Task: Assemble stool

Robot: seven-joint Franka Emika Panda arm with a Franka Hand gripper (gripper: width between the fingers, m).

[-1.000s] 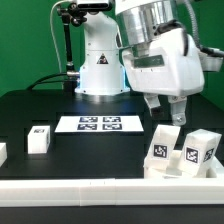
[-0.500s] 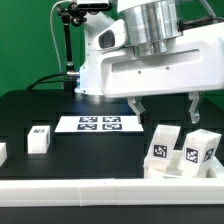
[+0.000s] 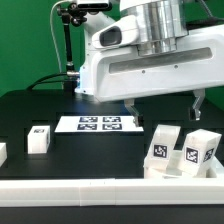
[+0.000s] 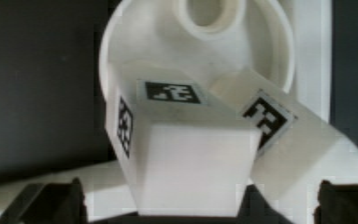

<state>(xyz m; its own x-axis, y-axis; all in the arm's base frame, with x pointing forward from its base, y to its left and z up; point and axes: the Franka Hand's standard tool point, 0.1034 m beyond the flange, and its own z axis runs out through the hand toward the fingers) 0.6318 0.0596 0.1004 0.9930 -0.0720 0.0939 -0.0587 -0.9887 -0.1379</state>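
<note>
Swung the gripper (image 3: 167, 114) round since a second ago: edge-on then, broadside to the exterior view now, with hardly any shift over the last half second. Holds nothing. Fingers (image 3: 134, 110) spread wide, hanging above the table (image 3: 30, 110) and touching no part.

Left every stool part where it lay before. First block (image 3: 162, 150) and second block (image 3: 198, 152) tilted and close side by side at the exterior view's right, tags toward the camera, just below the spread fingers. Third block (image 3: 38, 139) well apart at the exterior view's left, tag on top. Only a sliver of a fourth block (image 3: 2, 151), cut off by the frame edge.

From the wrist: two tagged blocks close under the hand, dark fingertips to either side of them. Beyond the blocks, a white rounded piece (image 4: 202, 45) with an oval hollow; seat or not, cannot tell.

Black, matte tabletop. Marker board (image 3: 100, 124) flat near the middle, between the third block and the right-hand pair. White rail (image 3: 100, 190) along the near edge. Robot base (image 3: 100, 70) behind the board, black stand (image 3: 66, 45) beside it, green backdrop (image 3: 25, 40) behind all.
</note>
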